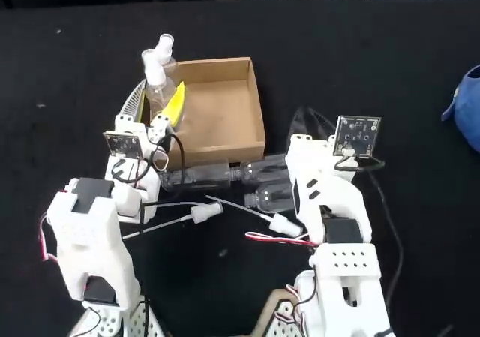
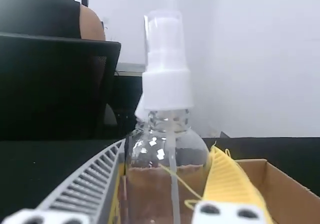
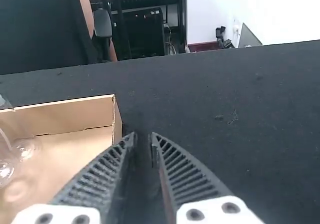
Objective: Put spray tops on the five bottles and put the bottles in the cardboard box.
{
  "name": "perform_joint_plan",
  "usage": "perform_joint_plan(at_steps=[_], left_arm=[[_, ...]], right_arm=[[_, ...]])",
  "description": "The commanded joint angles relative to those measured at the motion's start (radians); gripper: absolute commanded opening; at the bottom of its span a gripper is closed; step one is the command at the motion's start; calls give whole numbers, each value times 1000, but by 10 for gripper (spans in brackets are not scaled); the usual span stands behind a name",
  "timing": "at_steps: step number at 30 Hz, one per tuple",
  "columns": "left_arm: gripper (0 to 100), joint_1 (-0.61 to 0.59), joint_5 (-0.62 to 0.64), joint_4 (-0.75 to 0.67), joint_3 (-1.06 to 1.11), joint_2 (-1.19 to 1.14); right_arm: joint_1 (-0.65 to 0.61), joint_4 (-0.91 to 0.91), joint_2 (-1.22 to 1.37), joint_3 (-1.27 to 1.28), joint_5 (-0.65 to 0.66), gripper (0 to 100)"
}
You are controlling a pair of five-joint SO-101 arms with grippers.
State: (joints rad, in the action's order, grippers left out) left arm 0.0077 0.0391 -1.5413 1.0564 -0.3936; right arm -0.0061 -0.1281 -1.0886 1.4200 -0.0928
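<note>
My left gripper (image 1: 155, 98), with one grey and one yellow finger, is shut on an upright clear bottle (image 2: 165, 174) that carries a white spray top (image 2: 166, 79), at the left wall of the cardboard box (image 1: 225, 115). A second capped bottle (image 1: 166, 44) stands just behind it. Three uncapped bottles (image 1: 201, 176) (image 1: 268, 195) lie on the black table in front of the box. Two loose spray tops with tubes (image 1: 205, 212) (image 1: 283, 225) lie nearer the arm bases. My right gripper (image 3: 143, 135) hangs shut and empty beside the box's right front corner (image 3: 114, 115), also seen from above (image 1: 306, 115).
A blue object (image 1: 468, 106) sits at the table's right edge. Red and black cables (image 1: 274, 239) run from the arm bases across the near table. Open black tabletop stretches behind and to the right of the box.
</note>
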Motion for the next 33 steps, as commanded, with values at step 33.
perform_joint_plan(at_steps=[33], left_arm=[[30, -1, -66, 264, -102, 17]], right_arm=[[-2, 6, -13, -12, 8, 25]])
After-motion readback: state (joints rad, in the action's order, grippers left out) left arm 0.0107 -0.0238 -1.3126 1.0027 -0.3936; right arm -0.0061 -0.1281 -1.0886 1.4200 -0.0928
